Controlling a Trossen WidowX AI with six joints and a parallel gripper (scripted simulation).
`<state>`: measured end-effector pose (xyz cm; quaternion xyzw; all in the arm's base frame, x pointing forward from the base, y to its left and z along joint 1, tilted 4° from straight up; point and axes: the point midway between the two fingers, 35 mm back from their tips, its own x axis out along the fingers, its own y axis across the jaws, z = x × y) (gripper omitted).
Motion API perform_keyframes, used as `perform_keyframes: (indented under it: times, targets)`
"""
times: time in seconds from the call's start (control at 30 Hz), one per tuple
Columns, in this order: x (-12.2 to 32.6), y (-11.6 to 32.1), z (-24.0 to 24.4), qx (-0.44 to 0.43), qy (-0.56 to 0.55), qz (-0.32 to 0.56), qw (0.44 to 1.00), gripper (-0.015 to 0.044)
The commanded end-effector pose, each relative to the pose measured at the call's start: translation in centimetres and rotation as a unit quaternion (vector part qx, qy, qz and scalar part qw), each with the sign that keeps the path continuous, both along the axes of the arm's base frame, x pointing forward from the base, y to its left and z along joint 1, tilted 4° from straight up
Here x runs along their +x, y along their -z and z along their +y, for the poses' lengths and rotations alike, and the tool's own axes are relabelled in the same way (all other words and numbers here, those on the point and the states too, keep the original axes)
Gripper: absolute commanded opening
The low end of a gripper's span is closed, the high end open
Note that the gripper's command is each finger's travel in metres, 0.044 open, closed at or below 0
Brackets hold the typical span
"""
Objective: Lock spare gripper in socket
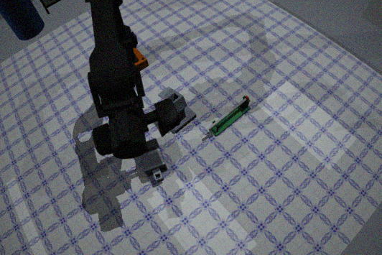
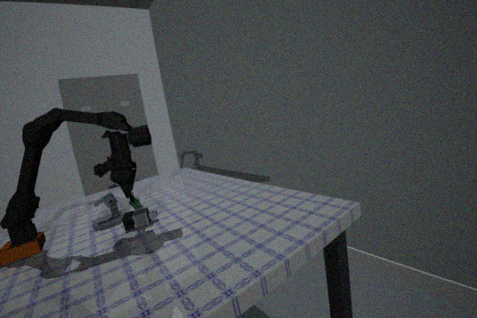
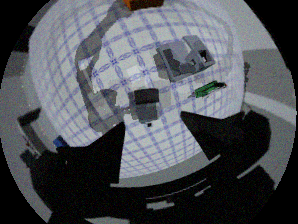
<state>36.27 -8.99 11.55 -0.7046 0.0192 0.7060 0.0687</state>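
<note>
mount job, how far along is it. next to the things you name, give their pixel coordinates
Nothing looks finished: the spare gripper point(image 1: 150, 159) point(image 2: 140, 219) point(image 3: 153, 119) sits apart from the mount point(image 1: 182, 103) point(image 2: 105, 224) point(image 3: 190, 75). Whether the pin is out, I can't tell. The tool point(image 2: 130, 195) point(image 3: 153, 119) is open, holding nothing. Docking and locking remain.
</note>
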Motion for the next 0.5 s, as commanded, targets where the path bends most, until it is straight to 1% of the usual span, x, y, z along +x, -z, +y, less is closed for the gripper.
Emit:
perform_keyframes:
  times: [0.0,0.1,0.23,0.33,0.47]
  targets:
    - [-0.02,0.2,0.01,-0.002,-0.093,-0.02,0.995,0.044]
    - [0.11,0.06,-0.04,-0.015,-0.235,-0.055,0.97,0.044]
    - [0.25,-0.15,-0.1,-0.042,-0.416,-0.094,0.904,0.044]
    - [0.32,-0.33,-0.14,-0.069,-0.541,-0.115,0.83,0.044]
    - [0.38,-0.6,-0.18,-0.112,-0.688,-0.132,0.705,0.044]
